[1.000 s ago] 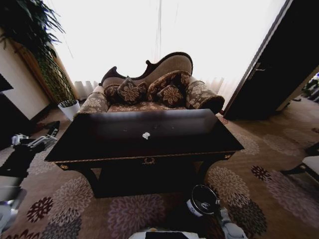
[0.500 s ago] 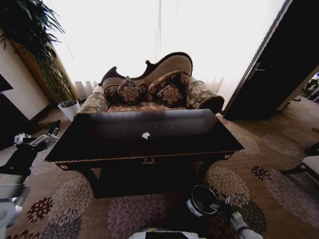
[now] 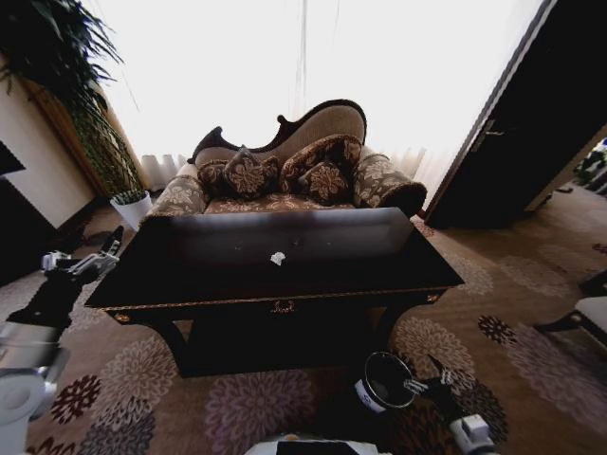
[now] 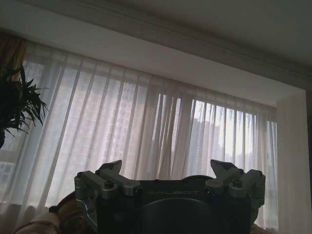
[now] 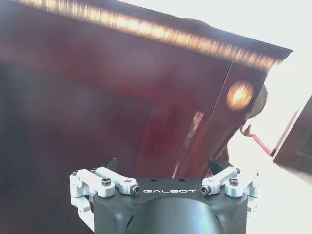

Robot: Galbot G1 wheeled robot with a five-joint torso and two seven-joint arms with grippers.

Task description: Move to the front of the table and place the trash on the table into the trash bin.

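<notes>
1. Since the earlier frames, the left gripper [image 3: 106, 248] has stayed almost where it was beside the table's left end, and the right gripper [image 3: 429, 377] has been carried further from the robot's body and up beside the trash bin [image 3: 384, 381]; the table and the things on it are seen where they were.
2. The left gripper's fingers [image 4: 111, 171] are spread wide apart with nothing between them; in its wrist view they are aimed toward sheer curtains [image 4: 146, 136] and the sofa back.
3. The right gripper's fingers [image 5: 222, 169] are likewise spread apart and empty, and are faced toward the dark front apron and gold trim of the table [image 5: 146, 68].
4. One crumpled white paper wad [image 3: 278, 257] is seen on the table [image 3: 379, 261], near its middle, well to the right of the left gripper and well beyond the right gripper.
5. The trash bin is stood on the carpet [image 3: 237, 408] just before the table's front, immediately to the left of the right gripper.
6. A patterned sofa [image 3: 285, 171] is placed behind the table.
</notes>
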